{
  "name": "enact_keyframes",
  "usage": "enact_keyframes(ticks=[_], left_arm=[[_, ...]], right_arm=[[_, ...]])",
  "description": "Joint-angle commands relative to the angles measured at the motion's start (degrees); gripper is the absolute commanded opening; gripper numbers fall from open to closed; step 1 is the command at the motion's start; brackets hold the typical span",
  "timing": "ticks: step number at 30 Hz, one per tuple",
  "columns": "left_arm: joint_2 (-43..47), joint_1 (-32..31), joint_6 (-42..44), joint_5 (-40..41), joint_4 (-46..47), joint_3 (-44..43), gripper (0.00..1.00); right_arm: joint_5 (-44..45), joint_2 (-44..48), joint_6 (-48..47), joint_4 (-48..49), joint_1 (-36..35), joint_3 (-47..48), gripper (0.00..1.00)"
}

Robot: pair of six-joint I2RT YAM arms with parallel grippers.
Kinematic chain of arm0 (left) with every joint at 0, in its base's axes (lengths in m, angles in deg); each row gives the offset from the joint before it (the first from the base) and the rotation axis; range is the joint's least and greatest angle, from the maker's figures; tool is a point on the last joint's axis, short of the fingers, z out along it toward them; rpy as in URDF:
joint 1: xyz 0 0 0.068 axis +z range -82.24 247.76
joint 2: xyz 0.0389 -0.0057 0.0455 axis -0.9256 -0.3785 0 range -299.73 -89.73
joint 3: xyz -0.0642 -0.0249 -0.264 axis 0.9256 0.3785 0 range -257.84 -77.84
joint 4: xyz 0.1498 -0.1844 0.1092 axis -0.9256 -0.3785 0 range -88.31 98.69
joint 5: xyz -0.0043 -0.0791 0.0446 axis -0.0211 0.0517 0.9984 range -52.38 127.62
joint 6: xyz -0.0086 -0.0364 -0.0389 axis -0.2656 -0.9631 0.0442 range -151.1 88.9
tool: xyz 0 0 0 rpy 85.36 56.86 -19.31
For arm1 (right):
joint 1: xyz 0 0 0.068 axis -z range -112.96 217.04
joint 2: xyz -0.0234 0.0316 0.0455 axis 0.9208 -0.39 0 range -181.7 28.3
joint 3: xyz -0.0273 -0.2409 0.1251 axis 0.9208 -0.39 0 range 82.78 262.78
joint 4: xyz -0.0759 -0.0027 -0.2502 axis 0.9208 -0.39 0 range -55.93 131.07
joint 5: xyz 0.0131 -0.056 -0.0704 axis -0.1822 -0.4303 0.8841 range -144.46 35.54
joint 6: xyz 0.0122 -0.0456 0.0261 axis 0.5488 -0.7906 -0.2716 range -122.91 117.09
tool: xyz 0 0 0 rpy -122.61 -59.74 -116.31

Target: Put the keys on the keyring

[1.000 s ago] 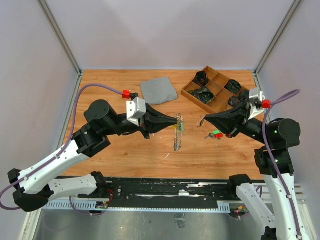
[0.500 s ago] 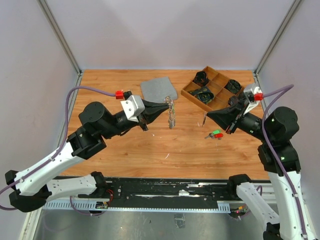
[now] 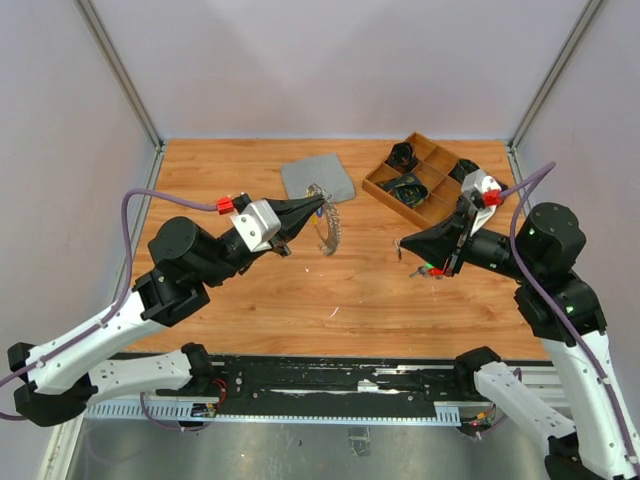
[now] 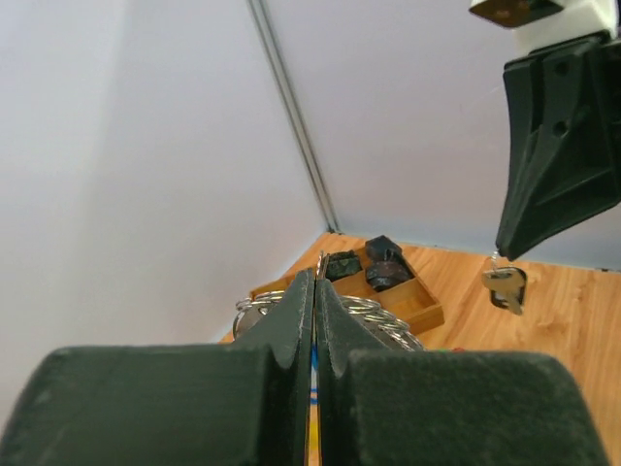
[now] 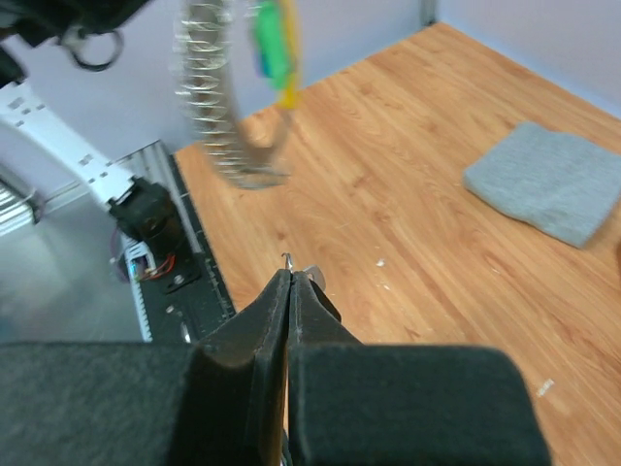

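My left gripper (image 3: pixel 321 201) is shut on the top of the keyring (image 3: pixel 327 231), a coiled silvery loop hanging in the air near the grey cloth. In the right wrist view the keyring (image 5: pixel 210 109) dangles at the upper left, with green and yellow keys (image 5: pixel 273 50) on it. Facing it from the right, my right gripper (image 3: pixel 402 245) is shut on a small metal key (image 4: pixel 505 287) that hangs below its tip. The two tips are a short way apart. A red and a green key (image 3: pixel 432 269) lie on the table under the right arm.
A folded grey cloth (image 3: pixel 317 180) lies at the back centre, just behind the keyring. A wooden compartment tray (image 3: pixel 385 186) with dark items stands at the back right. White walls enclose the table on three sides.
My left gripper has carried the keyring back and to the left, toward the cloth. The right gripper's tip has shifted slightly left and nearer, still shut on its key.
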Motion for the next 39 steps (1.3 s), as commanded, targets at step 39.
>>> enact_keyframes(ticks=[39], left_arm=[[-3.4,-27.5,39.0,19.1,17.1,7.2,0.01]], right_arm=[[15.9,3.5,-15.8,18.4,-34.1,-1.0,0.01]])
